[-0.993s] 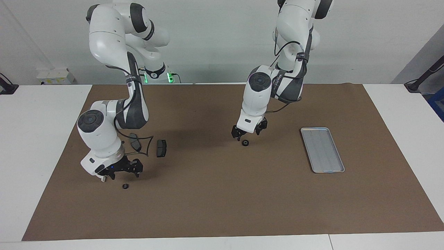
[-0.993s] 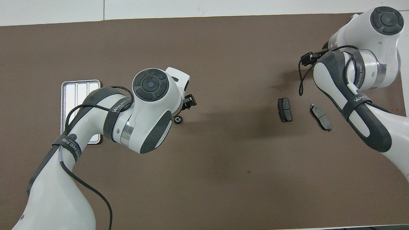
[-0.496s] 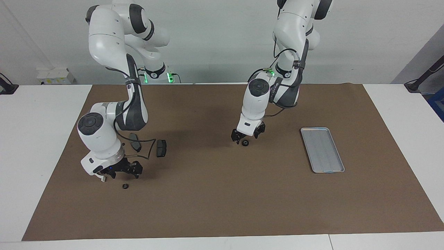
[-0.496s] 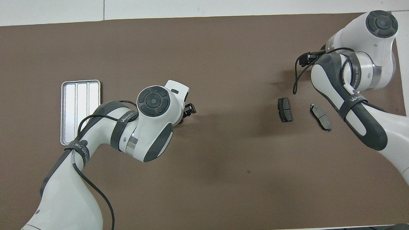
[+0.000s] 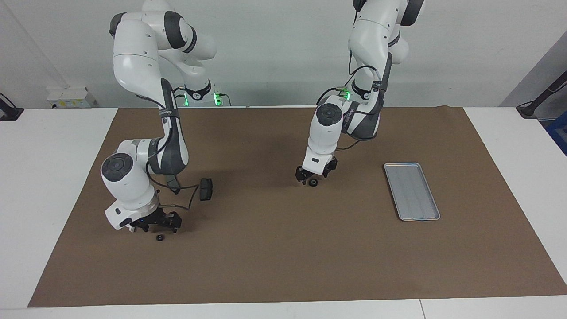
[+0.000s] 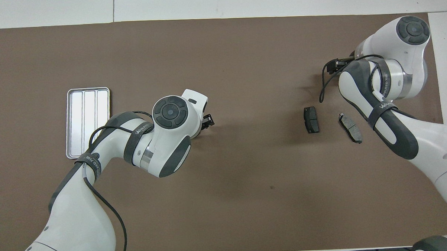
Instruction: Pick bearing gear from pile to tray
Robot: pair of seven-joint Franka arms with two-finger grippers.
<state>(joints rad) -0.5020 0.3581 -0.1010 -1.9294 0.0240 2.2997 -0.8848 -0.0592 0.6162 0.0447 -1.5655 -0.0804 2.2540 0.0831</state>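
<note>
A small black bearing gear [image 5: 313, 183] lies on the brown mat near the table's middle. My left gripper [image 5: 314, 175] is down low over it, open, with one finger on each side of the gear. In the overhead view the left wrist hides this gear and only one finger [image 6: 207, 120] shows. A second black gear [image 5: 160, 238] lies toward the right arm's end. My right gripper [image 5: 156, 227] hangs open just above the mat beside it. The silver tray [image 5: 412, 190] [image 6: 88, 122] lies bare toward the left arm's end.
Two dark brake-pad plates [image 6: 311, 119] [image 6: 350, 127] lie toward the right arm's end, nearer to the robots than the second gear. In the facing view one plate [image 5: 206, 188] shows whole and the right arm partly covers the other. A black cable loops off the right wrist.
Both grippers have come down toward the mat. The left one has settled around its gear, and its arm has drawn back off part of the tray in the overhead view. The right one has dropped beside the second gear.
</note>
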